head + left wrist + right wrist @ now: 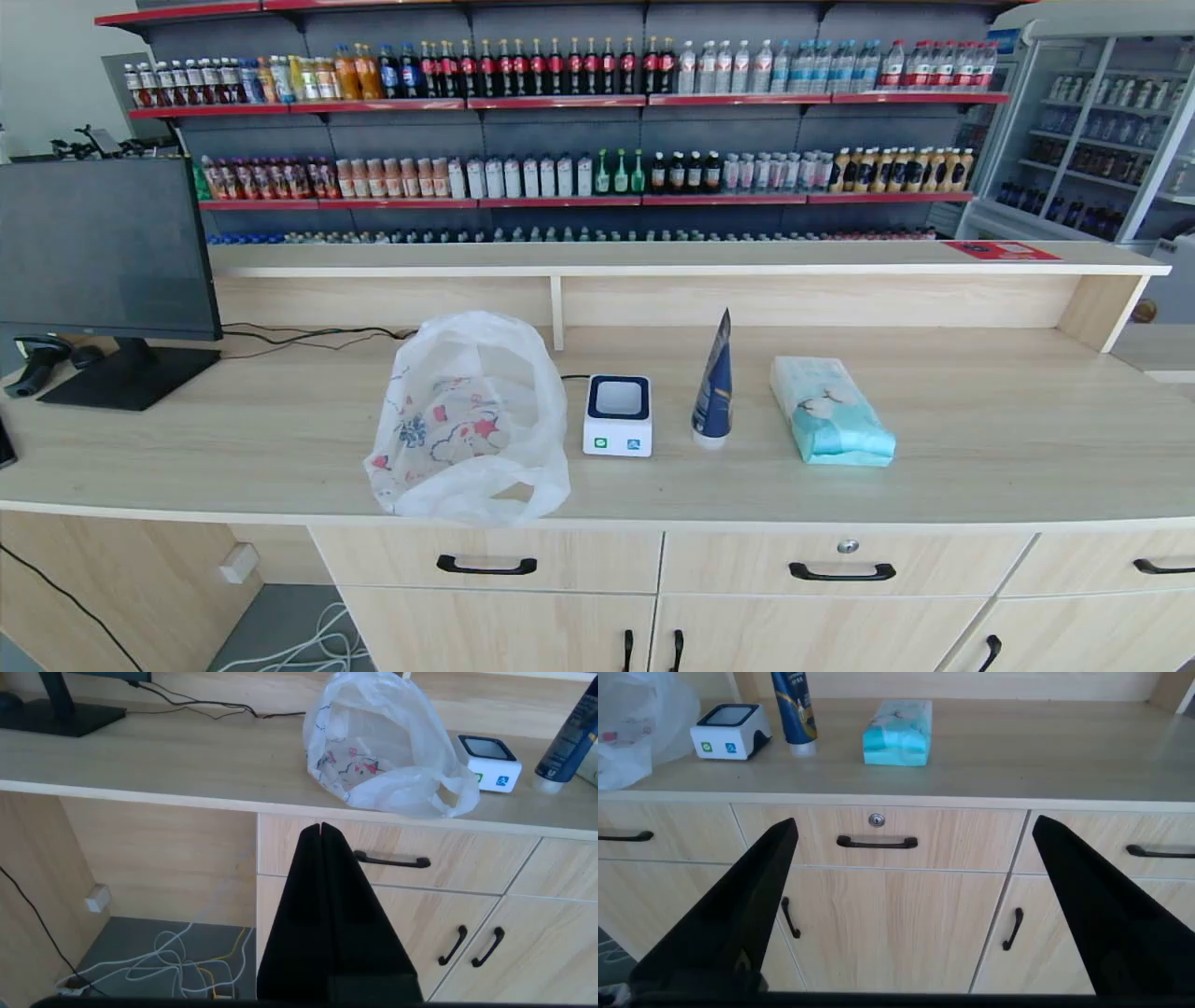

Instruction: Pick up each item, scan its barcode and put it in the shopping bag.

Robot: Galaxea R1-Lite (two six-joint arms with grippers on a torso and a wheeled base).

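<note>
A white plastic shopping bag (pixel 470 415) with red and blue prints sits open on the wooden counter (pixel 980 420). Right of it stands the small white barcode scanner (pixel 617 415). A dark blue tube (pixel 714 383) stands upright on its cap beside the scanner. A pale blue tissue pack (pixel 830 409) lies further right. My left gripper (pixel 320 831) hangs shut below the counter front, under the bag (pixel 383 742). My right gripper (pixel 910 849) hangs open in front of the drawers, below the tissue pack (pixel 898 730) and the tube (pixel 794 709).
A monitor (pixel 107 252) on a stand sits at the counter's left end, with a handheld scanner (pixel 35 362) and cables beside it. A raised shelf (pixel 691 266) runs along the back. Drawers with black handles (pixel 840 571) front the counter. Shelves of bottles fill the wall behind.
</note>
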